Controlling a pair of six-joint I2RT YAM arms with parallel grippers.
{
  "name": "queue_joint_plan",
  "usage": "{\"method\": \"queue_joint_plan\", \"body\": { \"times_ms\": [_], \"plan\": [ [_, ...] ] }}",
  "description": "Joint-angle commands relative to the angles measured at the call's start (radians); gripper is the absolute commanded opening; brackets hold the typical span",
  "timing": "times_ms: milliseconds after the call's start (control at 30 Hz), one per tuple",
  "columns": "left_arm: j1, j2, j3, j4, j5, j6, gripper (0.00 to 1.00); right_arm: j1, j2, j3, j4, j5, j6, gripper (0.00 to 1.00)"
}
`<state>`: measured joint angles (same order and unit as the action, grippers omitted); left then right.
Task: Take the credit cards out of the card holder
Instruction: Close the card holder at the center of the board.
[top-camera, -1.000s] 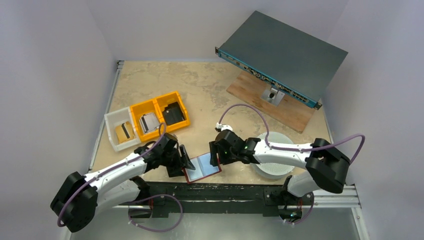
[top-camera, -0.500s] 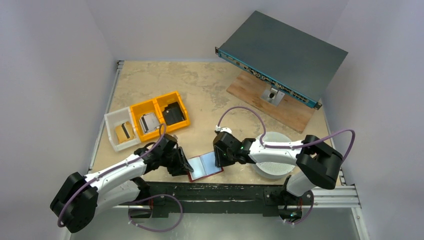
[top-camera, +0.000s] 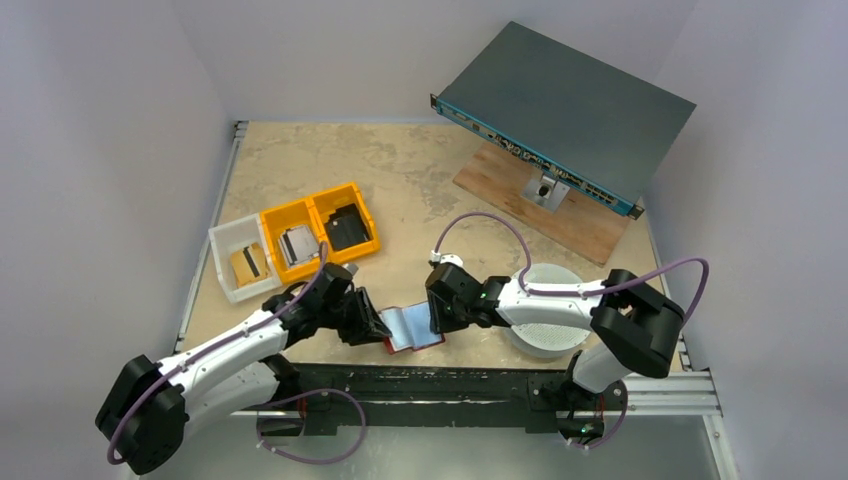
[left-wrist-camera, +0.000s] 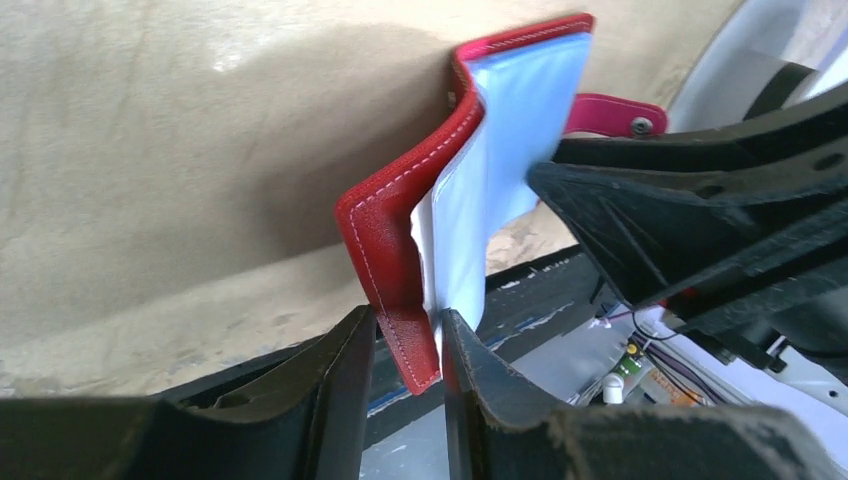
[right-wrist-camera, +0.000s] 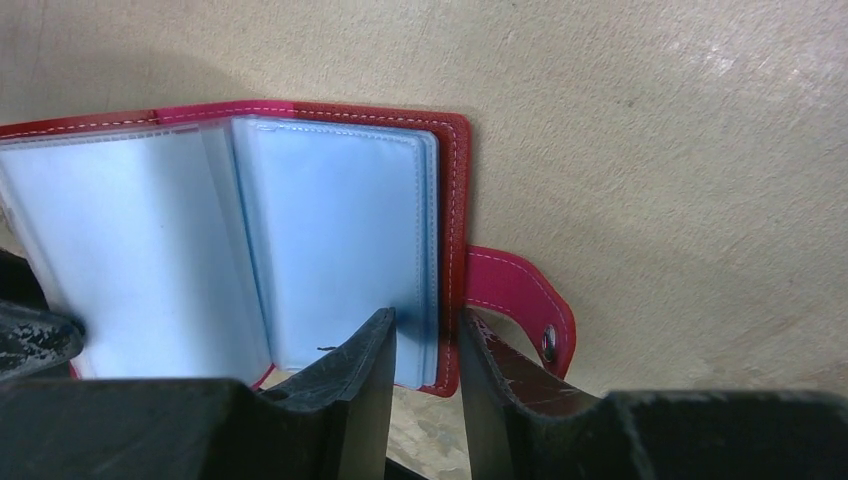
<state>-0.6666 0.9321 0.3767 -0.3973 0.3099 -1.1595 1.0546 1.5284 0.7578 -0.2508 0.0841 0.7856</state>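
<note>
The dark red card holder (top-camera: 410, 328) lies open near the table's front edge, between my two grippers. My left gripper (top-camera: 383, 328) (left-wrist-camera: 410, 340) is shut on the corner of its left cover (left-wrist-camera: 400, 230), which stands lifted and bent. My right gripper (top-camera: 437, 320) (right-wrist-camera: 427, 340) is shut on the right flap's edge (right-wrist-camera: 455, 250), next to the snap tab (right-wrist-camera: 520, 295). Pale blue-grey sleeves (right-wrist-camera: 330, 240) fill the inside; I cannot tell whether credit cards sit in them. A golden-yellow card with a dark stripe (top-camera: 247, 263) lies in the white bin (top-camera: 225, 240).
Two yellow bins (top-camera: 305, 212) beside the white one hold a silvery part and a black block. A grey rack unit (top-camera: 565, 105) rests on a wooden board (top-camera: 580, 225) at the back right. A white round disc (top-camera: 550, 340) lies under the right arm. The black rail (top-camera: 450, 380) runs just below the holder.
Both grippers have closed on the card holder. The left gripper rose a little, lifting and folding the left cover up. The right arm shifted slightly left early on.
</note>
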Motion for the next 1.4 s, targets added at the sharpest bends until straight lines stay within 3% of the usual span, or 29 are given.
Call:
{"method": "queue_joint_plan", "body": {
  "times_ms": [0,300,467,767,1067,1367],
  "plan": [
    [-0.023,0.015,0.082,0.085,0.025,-0.009,0.30,0.007,0.039,0.009,0.048,-0.024,0.023,0.28],
    [-0.087,0.213,0.191,0.178,0.023,-0.001,0.34,0.008,0.043,-0.003,0.081,-0.053,0.040,0.28],
    [-0.106,0.298,0.235,0.217,0.021,0.004,0.41,0.007,0.044,-0.017,0.099,-0.068,0.057,0.28],
    [-0.110,0.403,0.236,0.253,-0.010,-0.036,0.50,0.007,-0.082,-0.045,0.078,-0.040,0.091,0.28],
    [-0.110,0.521,0.249,0.229,-0.048,-0.073,0.52,0.007,-0.167,-0.053,0.037,0.011,0.106,0.28],
    [-0.110,0.531,0.264,0.171,-0.083,-0.037,0.58,0.001,-0.276,-0.053,-0.045,0.095,0.119,0.33]
  ]
}}
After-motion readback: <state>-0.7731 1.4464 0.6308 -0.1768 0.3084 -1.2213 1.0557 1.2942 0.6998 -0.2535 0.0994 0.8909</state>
